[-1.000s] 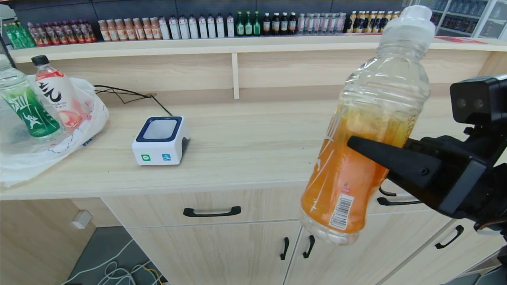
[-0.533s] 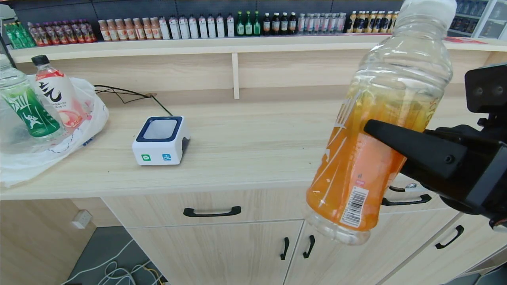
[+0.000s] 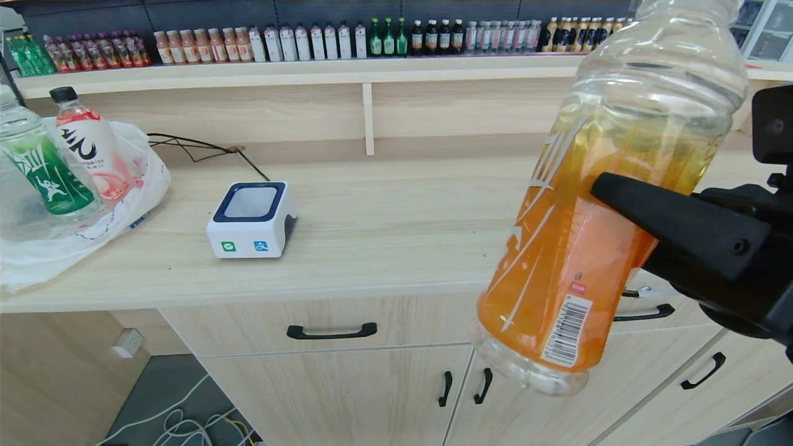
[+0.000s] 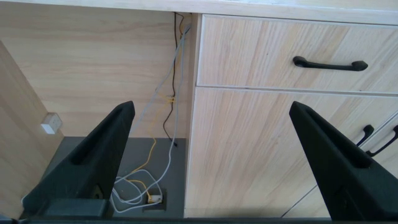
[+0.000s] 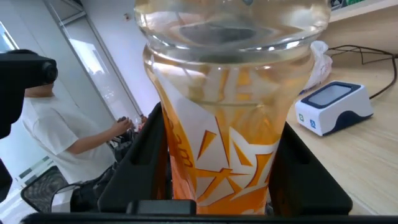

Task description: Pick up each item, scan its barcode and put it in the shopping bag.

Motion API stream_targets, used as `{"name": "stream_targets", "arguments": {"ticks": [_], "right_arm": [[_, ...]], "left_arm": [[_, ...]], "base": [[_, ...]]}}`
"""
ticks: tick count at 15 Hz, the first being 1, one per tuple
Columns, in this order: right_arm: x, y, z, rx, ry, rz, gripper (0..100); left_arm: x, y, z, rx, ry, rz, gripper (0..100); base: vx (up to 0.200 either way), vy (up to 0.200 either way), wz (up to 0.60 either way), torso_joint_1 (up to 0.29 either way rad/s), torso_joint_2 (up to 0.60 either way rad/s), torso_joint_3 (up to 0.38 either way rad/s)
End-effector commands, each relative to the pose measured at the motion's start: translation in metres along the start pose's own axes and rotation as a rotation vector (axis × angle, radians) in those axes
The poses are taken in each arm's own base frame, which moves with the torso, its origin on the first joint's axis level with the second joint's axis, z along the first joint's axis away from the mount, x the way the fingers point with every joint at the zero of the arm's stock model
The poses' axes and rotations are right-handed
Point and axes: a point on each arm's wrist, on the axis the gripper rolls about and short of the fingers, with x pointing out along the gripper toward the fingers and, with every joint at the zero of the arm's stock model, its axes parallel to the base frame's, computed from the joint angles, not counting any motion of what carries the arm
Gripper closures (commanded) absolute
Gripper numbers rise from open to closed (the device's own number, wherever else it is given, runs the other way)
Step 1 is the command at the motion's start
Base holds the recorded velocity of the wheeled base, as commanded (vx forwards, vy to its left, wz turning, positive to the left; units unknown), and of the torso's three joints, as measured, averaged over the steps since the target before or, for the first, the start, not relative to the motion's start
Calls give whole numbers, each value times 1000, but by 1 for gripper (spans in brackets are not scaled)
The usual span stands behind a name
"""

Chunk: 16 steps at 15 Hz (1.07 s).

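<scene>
Right gripper (image 5: 219, 158) pinches the tilted orange drink bottle (image 3: 573, 248) aloft over the worktop's (image 3: 396, 217) front right edge; barcode scanner (image 3: 251, 218) mid-worktop; shopping bag (image 3: 144, 186) at left end; left gripper (image 4: 211, 109) fingers spread.

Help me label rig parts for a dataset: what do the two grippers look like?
Both are matte black. The left gripper has two long wedge-shaped fingers that taper toward the tips. The right gripper has the same tapering finger, with a small round hole near its base, and a black boxy module sits above its wrist.
</scene>
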Motion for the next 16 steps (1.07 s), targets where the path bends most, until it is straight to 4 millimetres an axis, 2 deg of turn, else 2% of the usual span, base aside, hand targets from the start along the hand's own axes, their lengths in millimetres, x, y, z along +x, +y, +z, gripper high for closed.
{"name": "stream_targets", "arguments": {"ticks": [1,5,13,16], "right_arm": [[1,1,1,-4,-5,6,100],[5,-9,-5,6,-5,-27,100],[5,-7,-3,-19,-10,-20,100],[-1,-7,-4,-43,-5,-40,100]], "left_arm": [[0,0,0,0,0,0,0],[0,0,0,0,0,0,0],[0,0,0,0,0,-2,0],[0,0,0,0,0,-2,0]], "base": [[0,0,0,0,0,0],[0,0,0,0,0,0],[0,0,0,0,0,0],[0,0,0,0,0,0]]}}
